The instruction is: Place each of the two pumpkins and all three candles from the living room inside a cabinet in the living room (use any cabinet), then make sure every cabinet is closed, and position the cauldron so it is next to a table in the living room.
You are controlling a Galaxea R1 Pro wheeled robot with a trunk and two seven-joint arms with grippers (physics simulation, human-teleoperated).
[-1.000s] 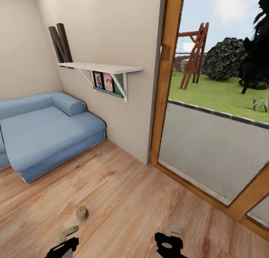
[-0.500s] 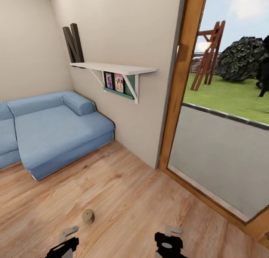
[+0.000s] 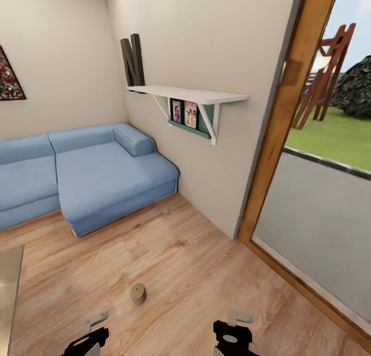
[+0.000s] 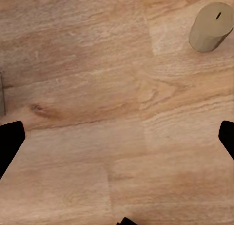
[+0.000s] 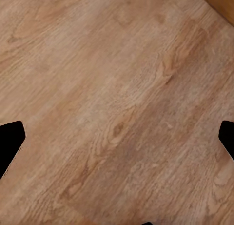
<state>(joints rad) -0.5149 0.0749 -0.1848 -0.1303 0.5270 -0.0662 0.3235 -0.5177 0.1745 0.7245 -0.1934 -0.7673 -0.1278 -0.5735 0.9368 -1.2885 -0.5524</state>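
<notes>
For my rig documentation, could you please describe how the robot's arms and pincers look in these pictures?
In the head view, the left pincer and right pincer each have pale grey, flat, angular fingers on a glossy black, blocky wrist housing. The wrist views show black finger edges against the wooden floor. No cables or markings are visible.

A candle (image 3: 138, 293) stands upright on the wooden floor (image 3: 196, 273), just ahead of the left gripper (image 3: 88, 336) and to the left of the right gripper (image 3: 232, 335); in the left wrist view the same candle (image 4: 210, 28) stands on the floor beyond the fingertips and off to one side. Farther back and to the left a sofa (image 3: 82, 175) stands along the far wall, its end beside the side wall that carries a shelf (image 3: 188, 94). A glass door (image 3: 319, 201) stands to the right of that wall, and the corner of the table (image 3: 9, 289) shows at the left edge, near the candle's left.
</notes>
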